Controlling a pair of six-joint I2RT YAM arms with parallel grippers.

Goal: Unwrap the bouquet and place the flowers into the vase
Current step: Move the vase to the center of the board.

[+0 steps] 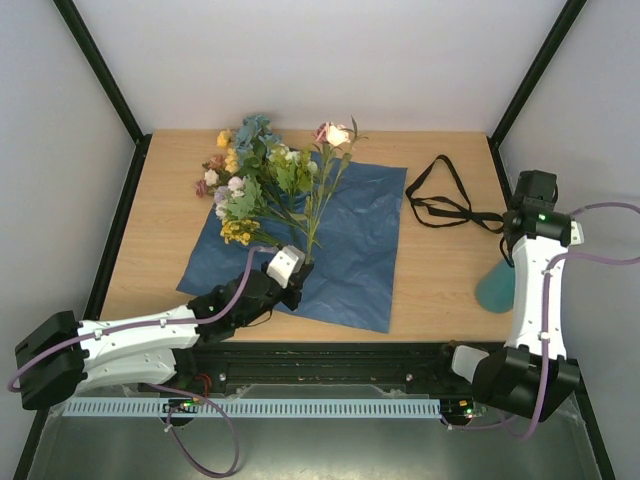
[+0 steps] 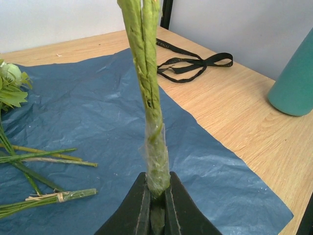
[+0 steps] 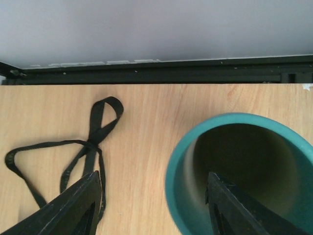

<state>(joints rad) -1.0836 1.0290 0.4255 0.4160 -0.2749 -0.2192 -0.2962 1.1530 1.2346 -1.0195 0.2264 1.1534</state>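
**Left gripper (image 2: pixel 157 188).** My jaws are clenched on the stem bundle (image 2: pixel 151 112), a few green stalks bound in clear film just above the grip. The bundle runs straight out from my fingertips, over the blue paper sheet (image 1: pixel 350 250), toward the far edge of the table (image 1: pixel 440 280). It is lifted clear of the sheet.

**Flowers (image 1: pixel 250 175).** The remaining blooms lie on the far-left part of the sheet, with their heads overhanging its far edge onto bare wood. Their loose stems lie to the left of my held bundle and apart from it.

**Sheet edges.** The paper is spread flat. Its near corner reaches almost to the table's front edge. Its right edge runs diagonally, with a band of bare wood beyond it.

**Open room.** That band lies between the sheet and the vase (image 3: pixel 234 119). The black ribbon (image 3: pixel 91 145) lies in its far part, loose on the wood and apart from both sheet and vase.

**Right gripper (image 3: pixel 152 178).** My jaws are spread and hold nothing. I am above the vase's mouth, with one finger inside the opening. The other finger is outside the rim on the ribbon side, with bare wood showing between it and the rim.

**Vase location.** It stands upright close to the table's right edge, toward the near side. The black frame rail borders the wood beyond it.
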